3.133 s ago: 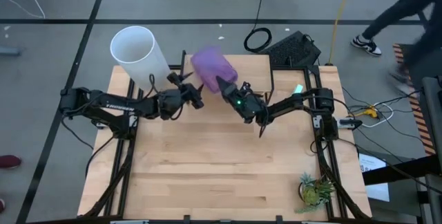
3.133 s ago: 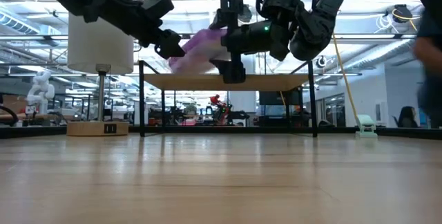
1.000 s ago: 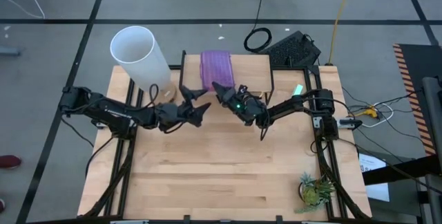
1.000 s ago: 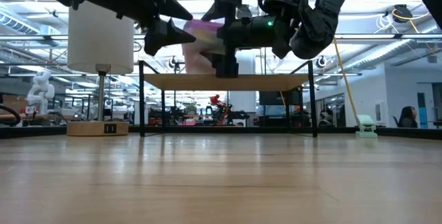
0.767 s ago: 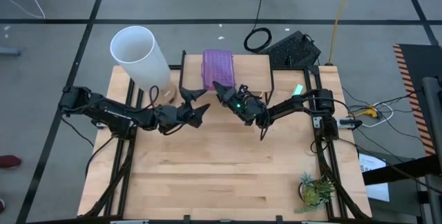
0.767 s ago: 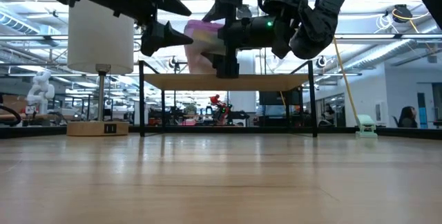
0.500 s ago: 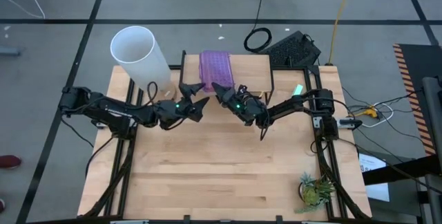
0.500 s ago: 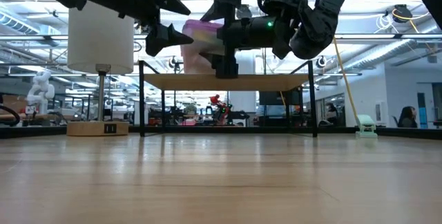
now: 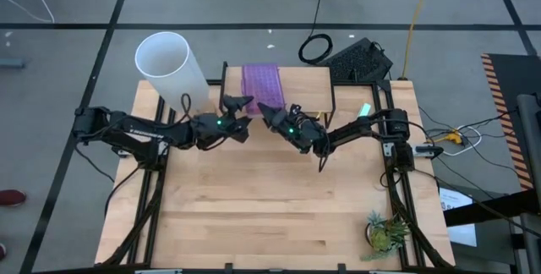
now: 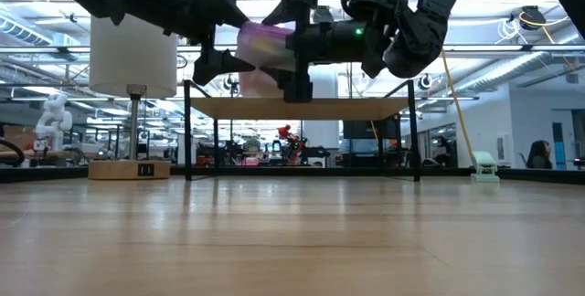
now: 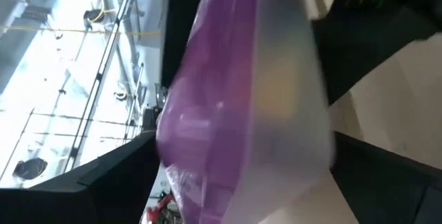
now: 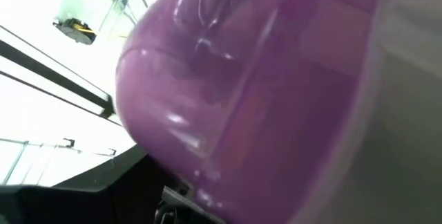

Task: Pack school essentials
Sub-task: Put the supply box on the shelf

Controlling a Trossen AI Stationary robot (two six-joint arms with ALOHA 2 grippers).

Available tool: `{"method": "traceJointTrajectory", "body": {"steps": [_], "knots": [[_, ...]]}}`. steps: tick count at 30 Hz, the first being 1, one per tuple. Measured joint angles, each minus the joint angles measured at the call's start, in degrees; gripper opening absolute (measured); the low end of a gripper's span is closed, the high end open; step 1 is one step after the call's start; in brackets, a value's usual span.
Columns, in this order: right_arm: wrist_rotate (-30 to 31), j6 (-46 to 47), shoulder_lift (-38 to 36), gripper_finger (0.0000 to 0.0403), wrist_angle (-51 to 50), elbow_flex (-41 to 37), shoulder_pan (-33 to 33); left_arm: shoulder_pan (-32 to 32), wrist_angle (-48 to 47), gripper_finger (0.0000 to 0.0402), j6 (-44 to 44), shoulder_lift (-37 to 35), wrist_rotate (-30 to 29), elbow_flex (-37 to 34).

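Holding a clear case with purple lid aloft near the tabletop's far edge, right hand clamped on it; left hand spread around it.

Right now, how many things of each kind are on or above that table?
clear plastic case with purple lid: 1
tall white cylinder: 1
small green potted plant: 1
dark robot claws: 2, left claw and right claw
Total: 5

Left tool spread wide, right tool clamped, both raised.
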Motion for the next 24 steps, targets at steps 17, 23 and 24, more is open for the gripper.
{"method": "traceJointTrajectory", "body": {"steps": [17,23,24], "knots": [[0.2,-3.6,0.0,0.0345,-0.6,0.0,-0.1,-0.3,-0.1,0.0287,-1.3,0.0,-0.1,0.0],[-0.9,-5.2,0.0,0.0345,-0.9,0.0,-0.2,-0.3,0.0,0.0306,-1.3,0.0,-0.4,0.0],[-1.0,-6.0,-0.1,0.0345,-1.0,0.0,-0.2,-0.3,0.2,0.0315,-1.2,0.0,-0.7,0.0]]}}
